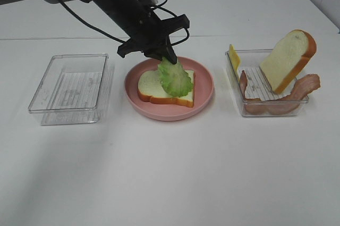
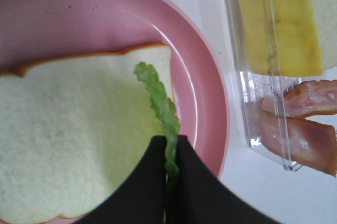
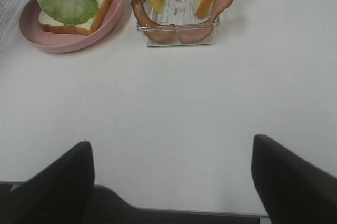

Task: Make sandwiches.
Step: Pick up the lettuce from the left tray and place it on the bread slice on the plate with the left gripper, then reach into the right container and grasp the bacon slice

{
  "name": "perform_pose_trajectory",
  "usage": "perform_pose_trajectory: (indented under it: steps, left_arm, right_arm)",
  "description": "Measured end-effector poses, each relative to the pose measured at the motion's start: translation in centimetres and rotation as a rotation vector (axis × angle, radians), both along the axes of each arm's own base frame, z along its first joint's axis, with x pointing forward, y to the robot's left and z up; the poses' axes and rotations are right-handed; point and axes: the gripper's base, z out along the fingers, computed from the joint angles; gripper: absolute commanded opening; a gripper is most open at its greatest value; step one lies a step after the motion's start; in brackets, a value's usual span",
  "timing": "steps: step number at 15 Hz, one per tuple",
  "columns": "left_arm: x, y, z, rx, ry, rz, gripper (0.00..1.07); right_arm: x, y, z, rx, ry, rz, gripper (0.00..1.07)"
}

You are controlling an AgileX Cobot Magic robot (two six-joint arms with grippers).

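Left hand [image 1: 168,56]: fingers drawn close together, pinching the upper edge of one ruffled green lettuce [image 1: 174,78] leaf; positioned above the far side of the pink plate [image 1: 204,85]. Lettuce: hangs tilted from the hand, its lower part lying across the right half of a bread slice [image 1: 150,89]. Bread slice: white with orange-brown crust, flat on the pink plate, near the middle of the counter [image 3: 174,103]. Right-side clear tray [image 1: 232,80]: just beside the plate, not touching it. It holds one thin yellow cheese slice [image 1: 234,56] standing on edge against its left wall, a second bread slice [image 1: 287,58] leaning upright toward its right side, and reddish-brown bacon strips [image 1: 303,88] curled along the front, one end overhanging the right rim. Left-side clear tray [image 1: 41,83]: stands on the other side of the plate, a little apart from it. Right hand [image 3: 174,182]: fingers spread wide, gripping nothing, raised high over the near edge of the counter, well apart from plate and trays.
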Motion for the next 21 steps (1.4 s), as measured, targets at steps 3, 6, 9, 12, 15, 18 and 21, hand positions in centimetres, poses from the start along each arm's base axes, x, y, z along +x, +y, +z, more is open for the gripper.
perform_pose_trajectory:
  steps: [3,6,9,12,15,18,21]
  left_arm:
    - [0.0,0.5,-0.3,0.071,-0.02,-0.025,0.0]
    - [0.1,0.8,-1.3,0.129,-0.027,-0.041,0.05]
    - [0.2,0.8,-2.8,0.145,-0.004,-0.048,0.31]
    - [0.3,0.5,-3.0,0.16,-0.045,-0.094,0.79]
    - [0.9,0.5,-0.6,0.213,-0.114,-0.129,0.79]
    - [1.1,1.4,3.4,0.338,-0.131,-0.131,0.79]
    - [0.6,2.7,9.4,0.391,-0.249,-0.081,0.79]
  right_arm:
    - [0.0,0.0,0.0,0.0,0.0,0.0,0.8]
    - [0.0,0.0,0.0,0.0,0.0,0.0,0.8]
    - [0.0,0.0,0.0,0.0,0.0,0.0,0.8]
    - [0.0,0.0,0.0,0.0,0.0,0.0,0.8]
    - [0.0,0.0,0.0,0.0,0.0,0.0,0.8]
    - [0.0,0.0,0.0,0.0,0.0,0.0,0.8]
    - [0.0,0.0,0.0,0.0,0.0,0.0,0.8]
